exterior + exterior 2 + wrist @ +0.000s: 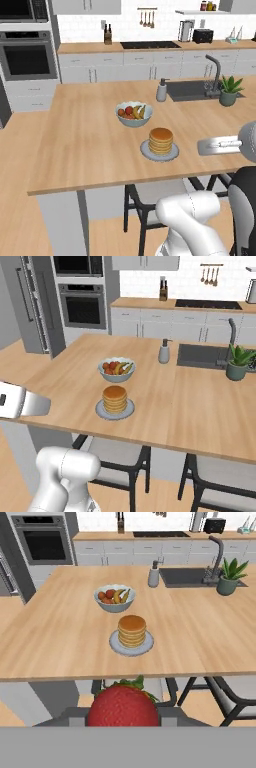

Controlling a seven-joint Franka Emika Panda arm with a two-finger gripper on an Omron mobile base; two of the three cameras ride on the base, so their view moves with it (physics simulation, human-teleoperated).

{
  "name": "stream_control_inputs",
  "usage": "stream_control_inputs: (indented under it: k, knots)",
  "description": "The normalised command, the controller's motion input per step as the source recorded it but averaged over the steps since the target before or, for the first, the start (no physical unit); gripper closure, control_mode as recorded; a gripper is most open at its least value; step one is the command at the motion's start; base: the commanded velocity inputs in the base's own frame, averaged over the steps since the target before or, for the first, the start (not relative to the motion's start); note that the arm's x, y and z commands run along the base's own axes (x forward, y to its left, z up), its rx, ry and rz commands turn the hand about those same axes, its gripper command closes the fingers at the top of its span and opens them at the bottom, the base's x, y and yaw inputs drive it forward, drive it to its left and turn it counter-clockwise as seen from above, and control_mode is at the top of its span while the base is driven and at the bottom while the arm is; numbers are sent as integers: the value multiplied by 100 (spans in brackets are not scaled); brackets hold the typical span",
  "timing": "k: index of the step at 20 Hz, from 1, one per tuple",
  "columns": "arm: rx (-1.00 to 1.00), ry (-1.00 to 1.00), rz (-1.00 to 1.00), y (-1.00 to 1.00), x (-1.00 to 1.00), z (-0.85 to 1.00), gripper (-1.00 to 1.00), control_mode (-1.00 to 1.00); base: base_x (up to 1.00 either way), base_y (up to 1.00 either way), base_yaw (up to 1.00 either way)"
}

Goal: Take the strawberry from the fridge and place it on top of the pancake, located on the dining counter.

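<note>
- The strawberry (123, 704) is seen in the hand view at 6 o'clock, close to the camera and clamped between the jaws, so that it can be carried without being dropped; the finger tips are hidden behind the fruit.
- The pancake (132, 631) is stacked on a grey plate (116, 646) near the middle of the tabletop (55, 637), at 12 o'clock from the berry and well apart from it; the flat top of the stack is bare, and is judged to be the landing spot.
- A fruit bowl (114, 598) stands just beyond the stack, at 11 o'clock from it, and is not the target.
- A soap dispenser (153, 576), a sink (187, 576) and a potted plant (230, 578) lie farther back, toward 1 and 2 o'clock.
- The fridge (31, 306) stands at 10 o'clock in the right base view, well apart.
- An approach over the near edge, then a descent onto the stack, is judged to remain.
</note>
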Motion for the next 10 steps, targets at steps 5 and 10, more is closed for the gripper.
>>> stream_control_inputs:
  k: [5, 10]
  knots:
    - [0, 0, 0, 0, 0, 0, 100, 100, 86, 0, -18]
    - [1, 3, 0, 0, 20, 0, 100, -100, 75, 0, -11]
